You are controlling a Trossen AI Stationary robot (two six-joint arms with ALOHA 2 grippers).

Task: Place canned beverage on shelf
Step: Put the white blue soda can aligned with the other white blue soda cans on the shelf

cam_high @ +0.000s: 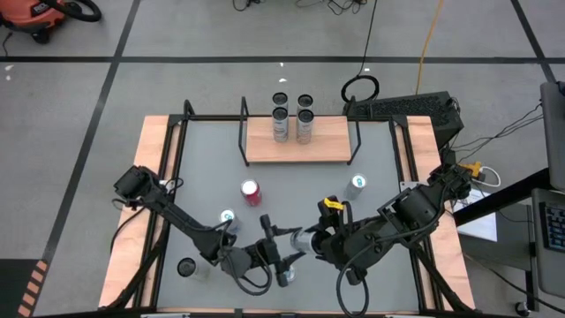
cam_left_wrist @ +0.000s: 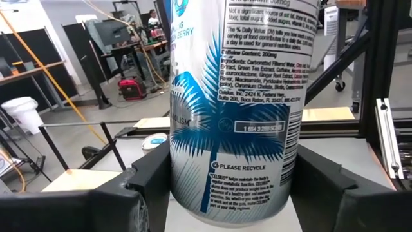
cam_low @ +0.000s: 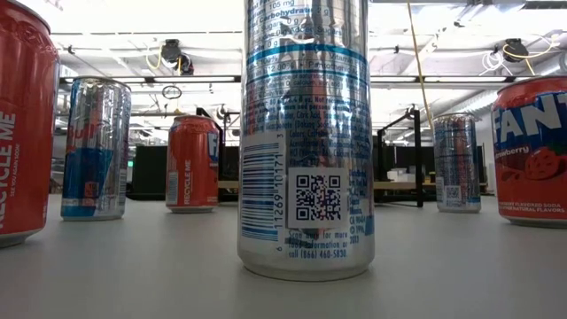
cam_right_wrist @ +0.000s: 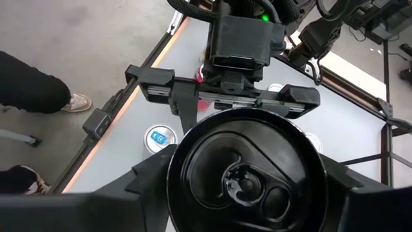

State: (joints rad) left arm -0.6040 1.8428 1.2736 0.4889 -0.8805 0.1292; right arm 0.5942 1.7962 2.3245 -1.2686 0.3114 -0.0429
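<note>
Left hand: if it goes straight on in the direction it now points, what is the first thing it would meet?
The tall silver drink can with a blue palm-leaf print, which already sits between the fingers of the left hand, apparently touching both. Beyond it, probably the right hand.

Glossy printed metal on the can [cam_left_wrist: 232,109], silver with blue, smooth and mirror-bright. Black lid [cam_right_wrist: 248,174], smooth with a dull sheen. Matt black plastic on the left fingers [cam_left_wrist: 122,200], slightly grainy.

Pale bare wood on the shelf [cam_high: 265,150], smooth and matt. Thin black metal rods [cam_high: 243,132] at the shelf ends, satin.

Matt grey table [cam_high: 371,221] in front of the shelf, smooth and softly reflective. Light wood border [cam_high: 150,177] to either side of the shelf, unvarnished in look.

Shiny silver metal on the cans on the shelf [cam_high: 281,113]. Glossy red metal on the red can [cam_high: 252,192] just in front of the shelf, with a silvery lid.
</note>
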